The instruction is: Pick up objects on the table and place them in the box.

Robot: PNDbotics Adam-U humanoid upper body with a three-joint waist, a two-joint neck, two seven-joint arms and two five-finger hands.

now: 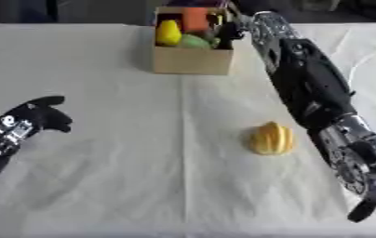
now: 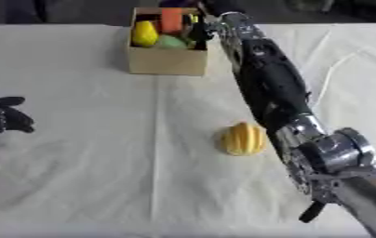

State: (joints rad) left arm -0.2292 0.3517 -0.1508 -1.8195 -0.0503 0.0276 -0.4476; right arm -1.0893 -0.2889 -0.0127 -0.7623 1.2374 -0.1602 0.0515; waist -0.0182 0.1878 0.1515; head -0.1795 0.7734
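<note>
A cardboard box (image 1: pixel 191 60) stands at the far middle of the table. Inside it are a yellow fruit (image 1: pixel 168 32), a green item (image 1: pixel 194 42) and an orange item (image 1: pixel 195 18). My right arm stretches across the table to the box, and my right hand (image 1: pixel 227 33) is at the box's right rim, over its inside; whether it holds anything is hidden. A croissant lies on the cloth right of centre, just left of my right forearm. At the left edge my left hand (image 1: pixel 43 116) hangs idle and relaxed, holding nothing.
A white cloth (image 1: pixel 126 176) covers the table, with a fold line running down its middle. My right forearm (image 1: pixel 309 88) lies over the table's right side to the right of the croissant.
</note>
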